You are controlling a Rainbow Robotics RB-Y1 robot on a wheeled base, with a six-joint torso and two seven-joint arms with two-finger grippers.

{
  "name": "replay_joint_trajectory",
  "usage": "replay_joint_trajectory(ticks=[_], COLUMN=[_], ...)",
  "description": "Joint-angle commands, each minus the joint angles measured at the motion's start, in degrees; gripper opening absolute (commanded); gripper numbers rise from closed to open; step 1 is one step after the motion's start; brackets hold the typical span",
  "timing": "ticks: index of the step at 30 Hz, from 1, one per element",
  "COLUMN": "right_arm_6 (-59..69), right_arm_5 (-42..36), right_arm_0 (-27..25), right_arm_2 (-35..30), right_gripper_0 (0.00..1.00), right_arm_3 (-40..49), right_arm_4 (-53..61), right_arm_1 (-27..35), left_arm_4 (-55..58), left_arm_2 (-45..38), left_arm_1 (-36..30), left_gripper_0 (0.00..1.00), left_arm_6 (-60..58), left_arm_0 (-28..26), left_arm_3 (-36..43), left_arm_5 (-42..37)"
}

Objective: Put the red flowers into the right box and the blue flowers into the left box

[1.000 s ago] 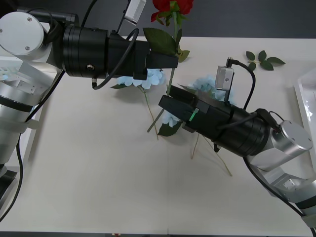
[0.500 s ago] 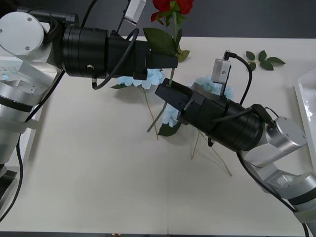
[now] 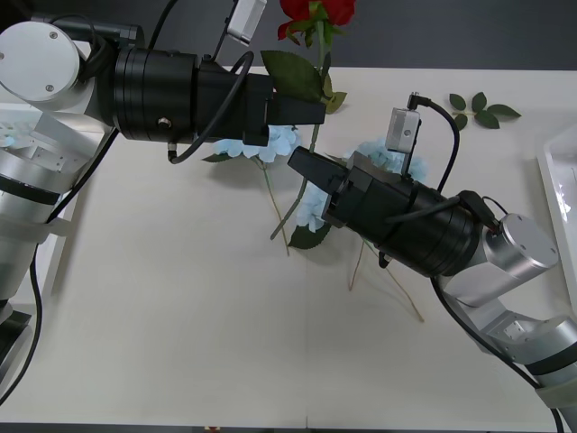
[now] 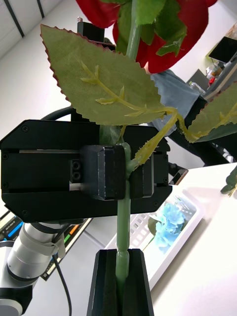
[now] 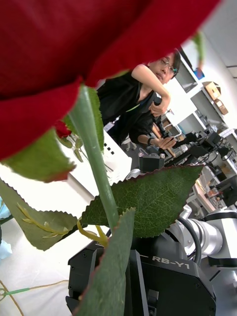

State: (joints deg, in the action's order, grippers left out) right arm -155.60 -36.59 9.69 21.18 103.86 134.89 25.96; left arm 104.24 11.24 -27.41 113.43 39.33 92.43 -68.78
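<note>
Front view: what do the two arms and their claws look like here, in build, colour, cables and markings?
Both arms have silver-grey rounded joints and thick black cylindrical forearms ending in black, boxy claws. The left claw has a black cable looping along its forearm and a small white camera box above. The right claw carries a silver camera box with a black cable.

The right box (image 3: 561, 180) is cut off by the picture's edge.

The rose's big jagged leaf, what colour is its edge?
Dark red edge on the green leaf, clearest in right wrist view.
</note>
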Motion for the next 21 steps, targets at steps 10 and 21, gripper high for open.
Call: replay_joint_trajectory(ticks=[10, 21], right_arm_6=[0.6, 0.6], right_arm_5=[-0.1, 0.2], right_arm_0=[0.8, 0.8], right_arm_2=[0.4, 0.2], right_gripper_0=[0.00, 0.00], right_arm_3=[1.8, 1.8], right_arm_4=[0.2, 1.3], right_arm_1=[0.0, 2.7], left_arm_4=[0.6, 0.6], left_arm_2=[-0.7, -0.7], left_arm_1=[0.9, 0.9], left_gripper_0=[1.00, 1.00], left_arm_6=[1.7, 1.7], left_arm_0=[1.4, 1.4], left_arm_3=[0.9, 0.9], left_arm_5=[0.0, 0.0])
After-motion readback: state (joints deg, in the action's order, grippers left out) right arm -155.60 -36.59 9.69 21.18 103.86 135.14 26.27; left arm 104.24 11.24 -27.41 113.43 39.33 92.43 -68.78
